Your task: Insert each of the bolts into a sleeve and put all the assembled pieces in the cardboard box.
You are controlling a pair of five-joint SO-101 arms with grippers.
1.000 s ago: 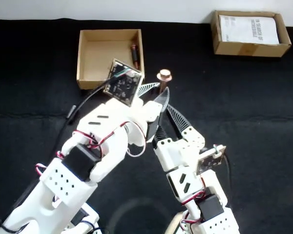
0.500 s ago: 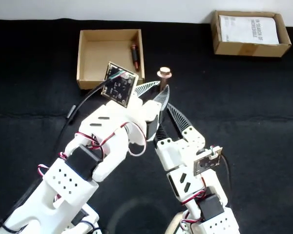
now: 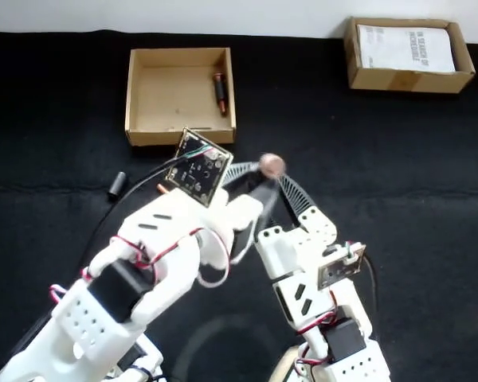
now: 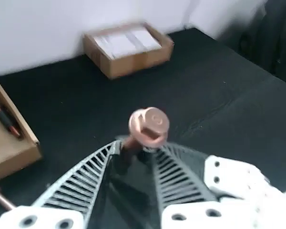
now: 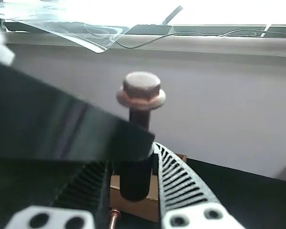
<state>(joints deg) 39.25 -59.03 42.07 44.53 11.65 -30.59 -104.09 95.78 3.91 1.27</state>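
A copper bolt (image 3: pixel 271 165) stands head-up in a black sleeve (image 5: pixel 133 179), held above the black table. My right gripper (image 5: pixel 132 160) is shut on the sleeve. My left gripper (image 4: pixel 133 150) is opening around the same piece just under the bolt head (image 4: pixel 148 124), and one of its dark fingers (image 5: pixel 62 133) crosses the right wrist view. The open cardboard box (image 3: pixel 155 95) lies beyond the grippers, with one assembled piece (image 3: pixel 221 91) by its right wall. A loose black sleeve (image 3: pixel 116 185) and a loose copper bolt (image 3: pixel 161 189) lie on the table left of the arms.
A second cardboard box (image 3: pixel 406 52) holding a printed sheet sits at the far right corner. The two arms crowd the middle of the table; bare black cloth (image 3: pixel 398 175) lies to the right.
The left gripper and the bolt have drawn back from the box's corner toward the near side. The left arm's retreat uncovered the loose bolt on the table.
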